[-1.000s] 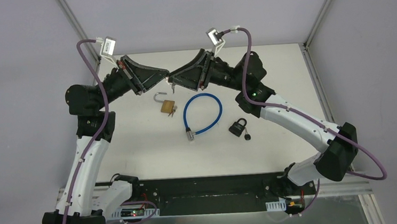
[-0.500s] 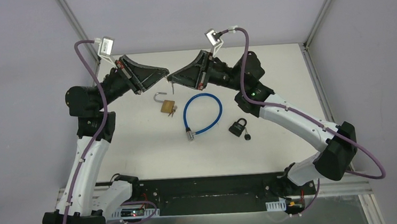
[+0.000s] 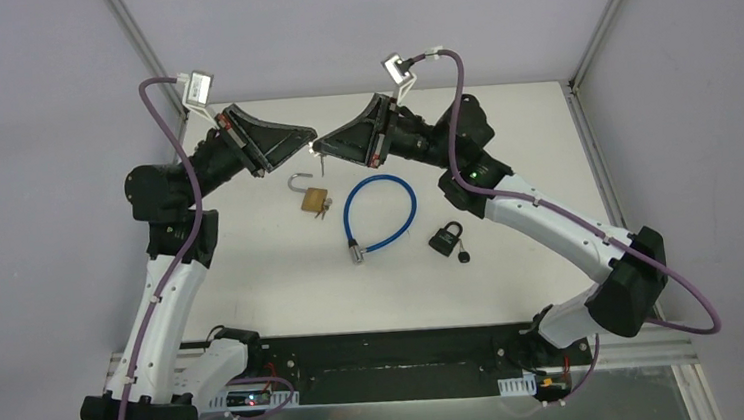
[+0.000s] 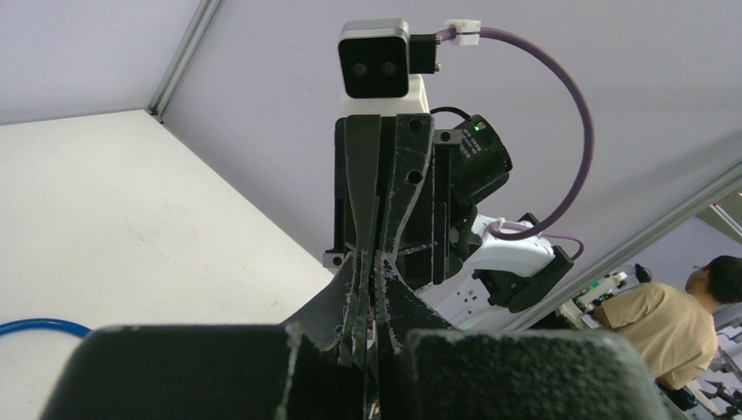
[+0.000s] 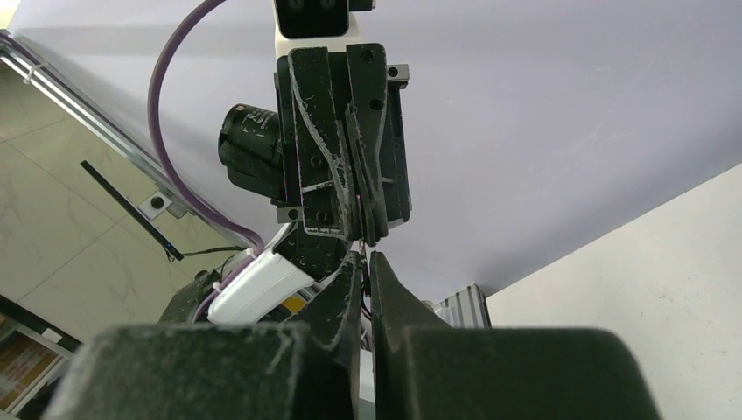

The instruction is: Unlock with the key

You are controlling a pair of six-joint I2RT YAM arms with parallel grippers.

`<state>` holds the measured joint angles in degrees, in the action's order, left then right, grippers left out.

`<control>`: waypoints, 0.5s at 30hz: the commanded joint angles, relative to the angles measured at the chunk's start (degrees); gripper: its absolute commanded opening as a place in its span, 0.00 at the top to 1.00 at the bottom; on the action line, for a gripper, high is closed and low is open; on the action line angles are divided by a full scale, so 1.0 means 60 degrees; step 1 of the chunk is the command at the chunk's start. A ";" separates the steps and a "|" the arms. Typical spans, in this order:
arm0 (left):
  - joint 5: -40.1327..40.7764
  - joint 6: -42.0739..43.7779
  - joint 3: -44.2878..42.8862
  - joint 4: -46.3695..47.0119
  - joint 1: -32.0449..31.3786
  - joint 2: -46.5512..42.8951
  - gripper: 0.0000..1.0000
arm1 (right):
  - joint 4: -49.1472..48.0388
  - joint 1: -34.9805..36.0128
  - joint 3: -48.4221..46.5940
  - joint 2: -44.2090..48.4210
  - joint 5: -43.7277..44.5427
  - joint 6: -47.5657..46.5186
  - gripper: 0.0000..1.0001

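Both the left gripper (image 3: 309, 134) and right gripper (image 3: 320, 147) are pressed together, meeting tip to tip above and behind the brass padlock (image 3: 313, 198). We cannot tell whether a key sits between them. If one does, we judge that a slip could drop it.

We count one table (image 3: 252, 270), two grippers, one blue cable lock (image 3: 379, 214) right of the brass padlock, and two padlocks. The brass one is open, with keys (image 3: 326, 210) at it. The black padlock (image 3: 444, 238) lies farther right.

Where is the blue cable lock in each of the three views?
Top external: blue cable lock mid-picture, right of the brass padlock.
Left wrist: blue arc at the lower left edge.
Right wrist: not in it.
Shared landmark: the white table.
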<state>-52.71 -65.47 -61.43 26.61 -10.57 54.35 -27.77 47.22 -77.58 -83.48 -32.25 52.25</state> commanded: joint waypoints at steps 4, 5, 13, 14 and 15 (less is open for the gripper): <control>0.0272 -0.0285 0.0128 0.0765 -0.0100 -0.0113 1.00 | 0.0058 0.0008 -0.0228 0.0006 0.0015 0.0008 1.00; 0.0297 -0.0238 0.0143 0.0664 -0.0099 -0.0127 1.00 | 0.0056 -0.0003 -0.0140 0.0043 0.0093 0.0008 1.00; 0.0908 0.0839 0.0040 -0.1617 -0.0099 -0.0424 0.42 | 0.0058 -0.0289 0.0714 0.0410 0.0847 0.0231 1.00; 0.1152 0.1118 -0.0002 -0.2160 -0.0099 -0.0501 0.32 | 0.0058 -0.0342 0.0897 0.0450 0.0923 0.0319 1.00; 0.1491 0.1499 -0.0102 -0.2915 -0.0103 -0.0599 0.25 | 0.0058 -0.0422 0.1104 0.0530 0.0984 0.0404 1.00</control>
<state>-49.52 -63.35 -60.60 20.34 -10.57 53.49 -26.96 46.24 -73.97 -83.42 -29.30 52.80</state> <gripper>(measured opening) 0.619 0.018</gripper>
